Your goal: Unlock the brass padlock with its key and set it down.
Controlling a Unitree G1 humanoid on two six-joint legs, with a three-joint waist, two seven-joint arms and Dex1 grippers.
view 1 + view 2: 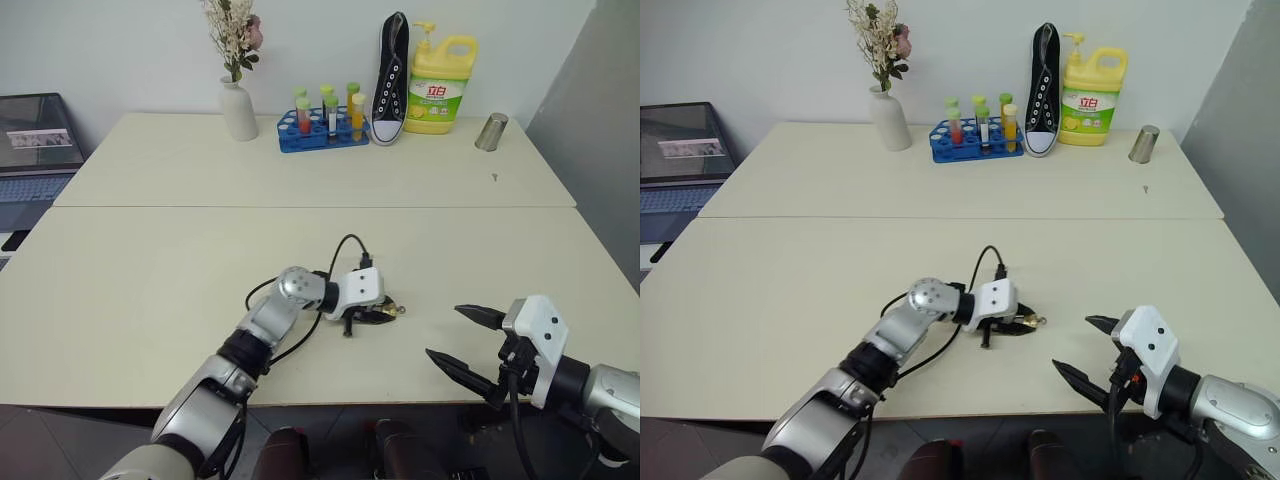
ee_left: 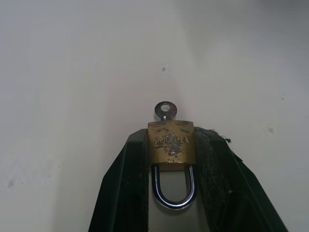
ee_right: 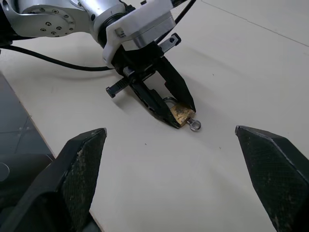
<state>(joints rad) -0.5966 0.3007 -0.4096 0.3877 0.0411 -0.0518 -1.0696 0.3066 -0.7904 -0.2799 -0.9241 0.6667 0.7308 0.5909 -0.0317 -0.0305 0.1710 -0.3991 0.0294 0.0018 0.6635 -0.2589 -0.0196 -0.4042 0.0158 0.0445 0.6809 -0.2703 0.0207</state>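
Padlock hold is yours: left gripper clamps the brass padlock, the key jutting beyond its fingertips. Bring your wide-open, empty right gripper to that key and turn.

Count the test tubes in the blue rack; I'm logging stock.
6 show, all standing in the blue rack at the table's far edge, between the white vase and the sneaker; others may be hidden.
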